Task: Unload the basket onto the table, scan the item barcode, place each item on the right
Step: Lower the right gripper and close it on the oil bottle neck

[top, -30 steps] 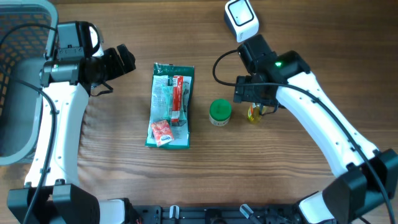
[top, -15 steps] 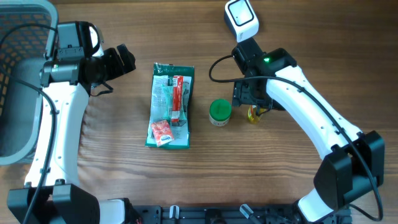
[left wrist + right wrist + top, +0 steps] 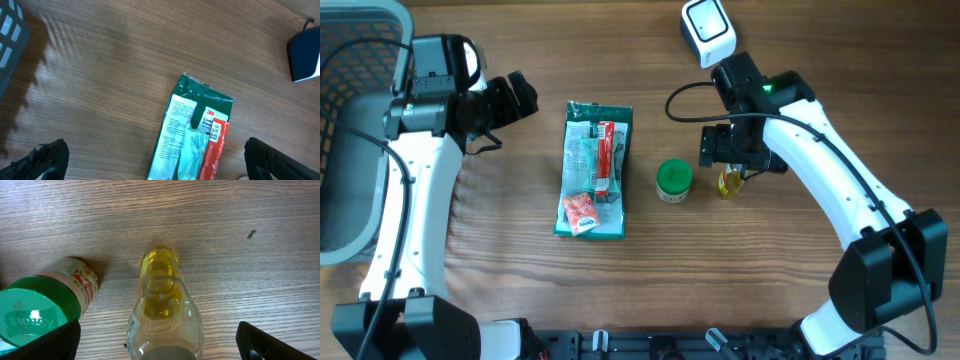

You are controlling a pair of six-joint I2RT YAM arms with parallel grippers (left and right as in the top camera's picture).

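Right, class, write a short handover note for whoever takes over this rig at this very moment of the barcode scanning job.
Left gripper: open, empty, hovering left of the green packet.
Right gripper: open around the yellow bottle, not closed on it.
Jar with green lid sits beside the bottle; scanner lies beyond them.
Done: nothing picked up yet.
Left: grasp an item, show its barcode to the scanner.

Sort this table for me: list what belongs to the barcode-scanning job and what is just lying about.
Belongs to the job:
- scanner
- yellow bottle, probably the item, since the open right gripper hovers over it

Just lying about:
- green-lidded jar
- green packet
- basket
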